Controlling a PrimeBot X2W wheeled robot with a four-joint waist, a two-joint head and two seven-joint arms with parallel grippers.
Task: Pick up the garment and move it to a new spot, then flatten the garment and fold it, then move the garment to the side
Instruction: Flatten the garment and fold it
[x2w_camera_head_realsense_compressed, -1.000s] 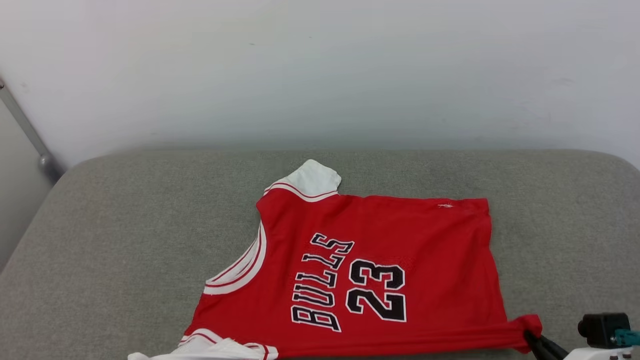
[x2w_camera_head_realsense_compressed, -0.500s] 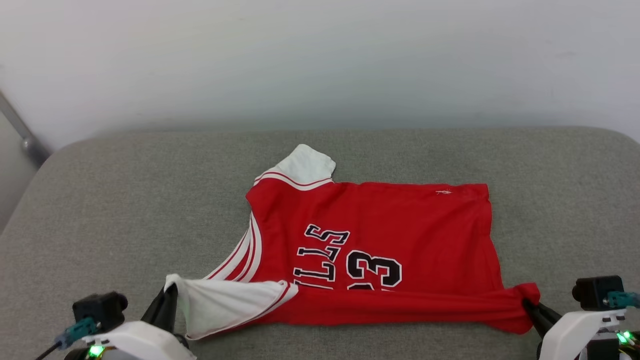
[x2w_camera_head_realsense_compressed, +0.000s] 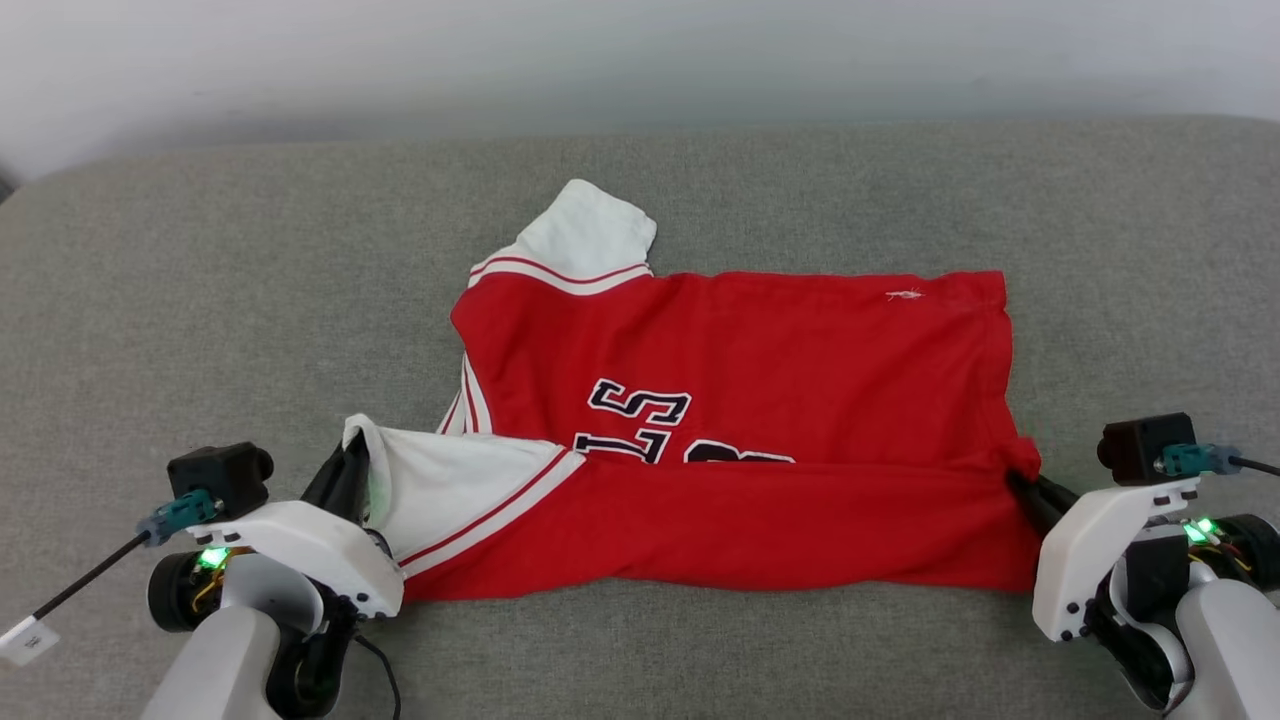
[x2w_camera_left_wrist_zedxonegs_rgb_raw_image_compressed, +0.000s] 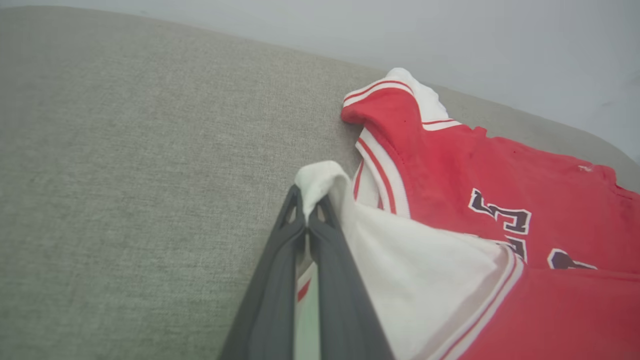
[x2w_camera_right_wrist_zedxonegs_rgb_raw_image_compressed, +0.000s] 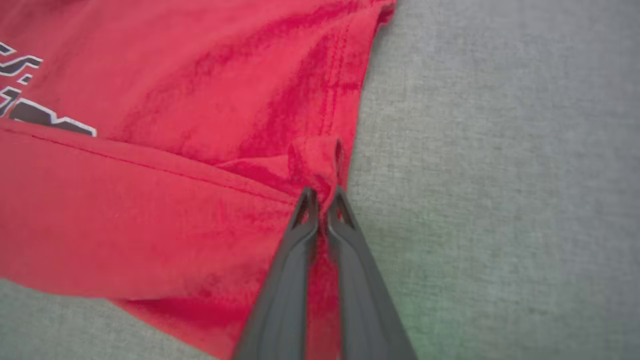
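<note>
The garment (x2w_camera_head_realsense_compressed: 760, 350), a red jersey with white sleeves and black lettering, lies sideways on the grey cushion (x2w_camera_head_realsense_compressed: 200, 300), its near half lifted and folded over the chest print. My left gripper (x2w_camera_head_realsense_compressed: 352, 462) is shut on the near white sleeve (x2w_camera_left_wrist_zedxonegs_rgb_raw_image_compressed: 320, 185), pinching its edge. At the other end my right gripper (x2w_camera_head_realsense_compressed: 1018, 482) is shut on the bunched red hem corner (x2w_camera_right_wrist_zedxonegs_rgb_raw_image_compressed: 320, 170). The far white sleeve (x2w_camera_head_realsense_compressed: 580, 235) rests flat on the cushion. Part of the lettering (x2w_camera_head_realsense_compressed: 640, 410) still shows above the fold; the rest is hidden.
The grey cushion's (x2w_camera_left_wrist_zedxonegs_rgb_raw_image_compressed: 125, 150) far edge meets a pale wall (x2w_camera_head_realsense_compressed: 640, 60) at the top of the head view. Bare cushion lies left of the garment and to its right (x2w_camera_right_wrist_zedxonegs_rgb_raw_image_compressed: 500, 150).
Both grippers have carried the garment's near edge away from me, over the chest print, covering most of the letters and number. The head camera has tilted downward, so the whole picture has shifted.
</note>
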